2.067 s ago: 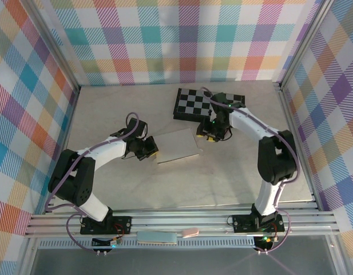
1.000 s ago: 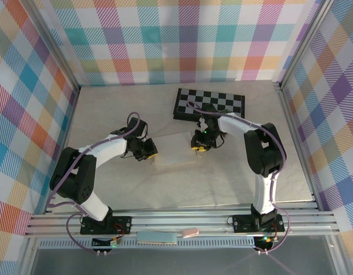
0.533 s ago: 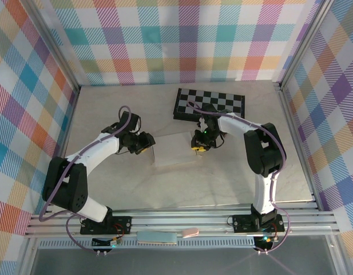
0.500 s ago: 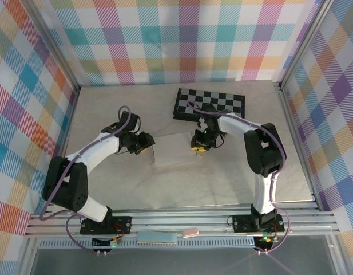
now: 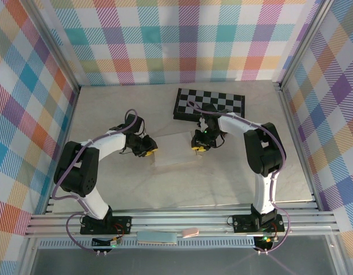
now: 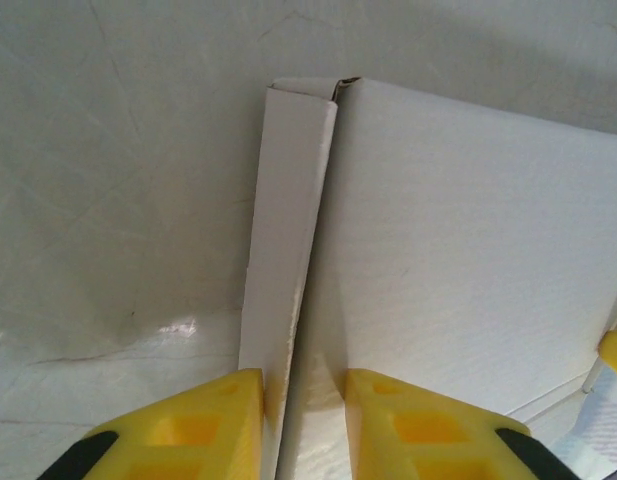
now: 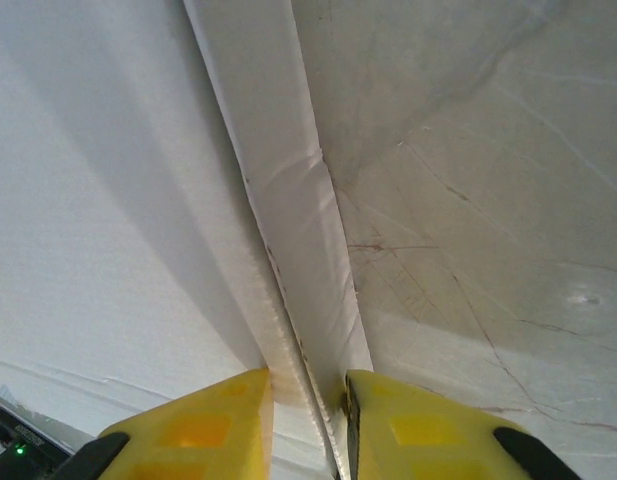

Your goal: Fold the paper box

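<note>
Pulling outward unevenly could tear or crease the paper box [image 5: 175, 148], lying mid-frame just below the chessboard [image 5: 209, 103], since the left gripper [image 6: 303, 385] and right gripper [image 7: 308, 385] each straddle one thin raised edge, jaws narrowly parted, clamping unconfirmed.

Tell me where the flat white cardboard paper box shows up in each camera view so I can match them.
Top external: the white cardboard paper box lies mid-table, between the left gripper and the right gripper.
Left wrist: on the right side, with a raised flap between the yellow fingers.
Right wrist: on the left side, with its edge flap between the yellow fingers.
Shared landmark: the pale marbled tabletop.
</note>
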